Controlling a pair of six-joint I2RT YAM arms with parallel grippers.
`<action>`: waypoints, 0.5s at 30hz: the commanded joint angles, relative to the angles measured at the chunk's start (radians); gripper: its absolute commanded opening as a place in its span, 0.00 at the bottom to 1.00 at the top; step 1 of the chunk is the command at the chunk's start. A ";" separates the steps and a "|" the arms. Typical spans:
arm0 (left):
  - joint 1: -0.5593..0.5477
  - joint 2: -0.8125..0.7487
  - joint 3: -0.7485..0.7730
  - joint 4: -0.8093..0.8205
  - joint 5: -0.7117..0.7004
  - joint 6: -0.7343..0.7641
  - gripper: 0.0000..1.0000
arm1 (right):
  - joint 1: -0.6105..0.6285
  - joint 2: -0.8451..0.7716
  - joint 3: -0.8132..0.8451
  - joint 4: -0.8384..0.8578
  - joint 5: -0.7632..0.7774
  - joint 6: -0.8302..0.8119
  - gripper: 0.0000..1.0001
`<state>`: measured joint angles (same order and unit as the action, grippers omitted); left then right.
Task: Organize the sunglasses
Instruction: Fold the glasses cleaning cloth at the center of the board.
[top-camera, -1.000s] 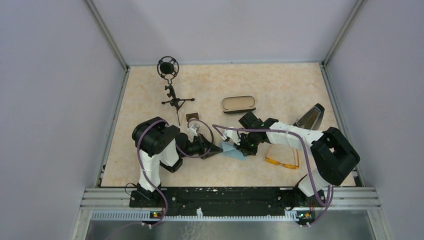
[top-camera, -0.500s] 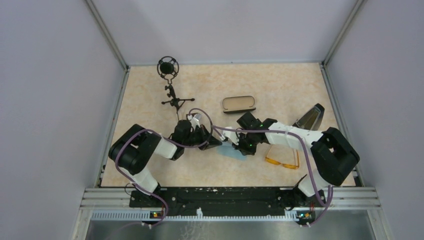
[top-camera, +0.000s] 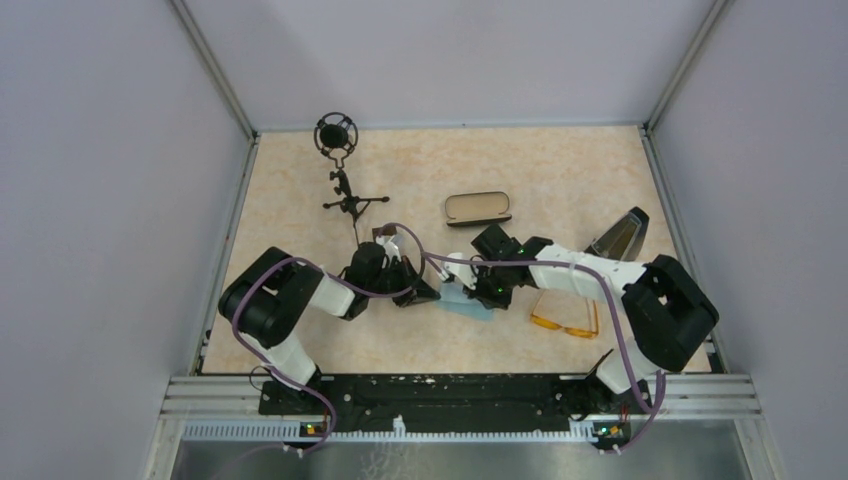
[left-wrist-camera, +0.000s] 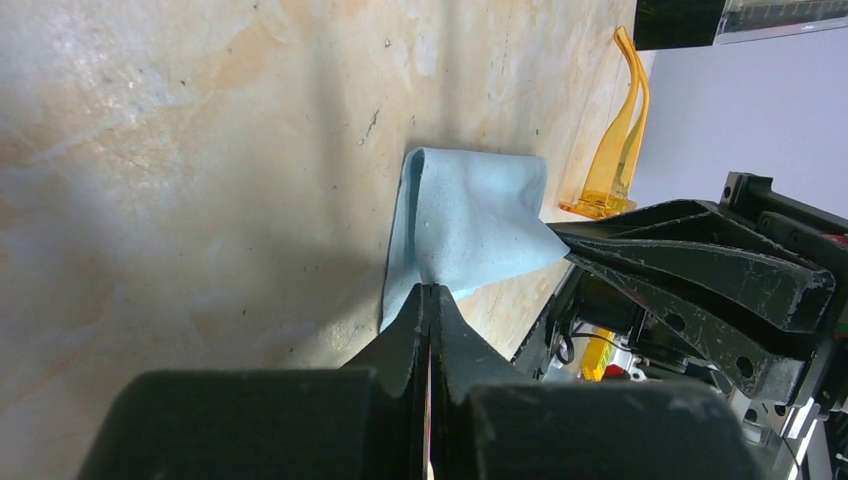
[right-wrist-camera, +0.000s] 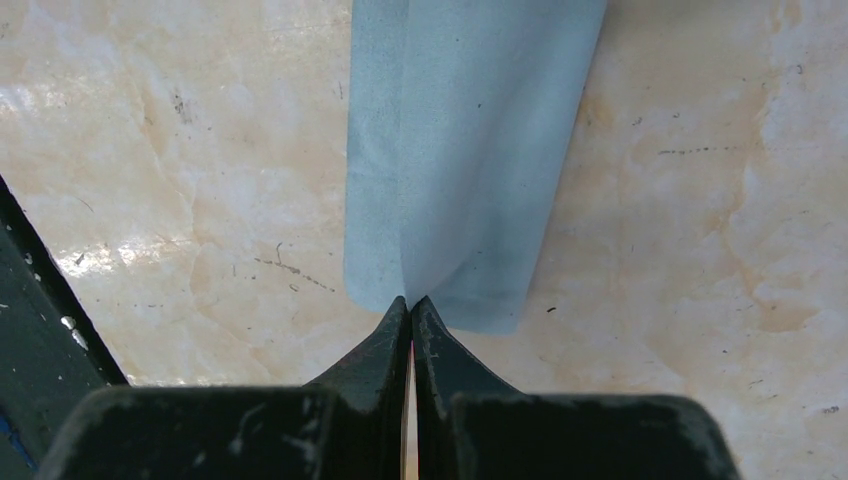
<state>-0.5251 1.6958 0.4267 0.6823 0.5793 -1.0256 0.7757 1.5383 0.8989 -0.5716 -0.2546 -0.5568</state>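
Observation:
The orange sunglasses (top-camera: 565, 318) lie on the table at the right, partly under my right arm; they also show at the upper right of the left wrist view (left-wrist-camera: 618, 140). The light blue cloth (top-camera: 466, 302) sits folded near the table's middle. My left gripper (top-camera: 434, 294) is shut on the cloth's left corner (left-wrist-camera: 470, 225). My right gripper (top-camera: 484, 297) is shut on another corner of the cloth (right-wrist-camera: 465, 160). The cloth hangs pinched between the two grippers just above the table. The open black case (top-camera: 477, 208) with tan lining lies behind them.
A black microphone on a small tripod (top-camera: 341, 170) stands at the back left. A small brown square (top-camera: 385, 234) lies behind my left gripper. A dark wedge-shaped object (top-camera: 620, 235) sits at the right edge. Grey walls close in the table.
My left arm has swung its elbow out to the left and its gripper has stayed at the cloth. The right arm and the sunglasses have stayed put.

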 joint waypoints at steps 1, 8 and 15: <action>0.006 0.010 0.027 0.012 0.011 0.025 0.00 | 0.026 -0.001 0.027 -0.008 -0.005 0.005 0.00; 0.013 -0.024 0.023 -0.010 0.011 0.040 0.00 | 0.043 0.020 0.027 -0.008 0.002 0.005 0.01; 0.012 -0.032 0.014 -0.022 0.024 0.045 0.00 | 0.047 0.032 0.023 -0.012 0.003 0.004 0.08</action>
<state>-0.5179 1.6974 0.4305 0.6502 0.5869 -1.0035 0.8108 1.5558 0.8989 -0.5770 -0.2546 -0.5568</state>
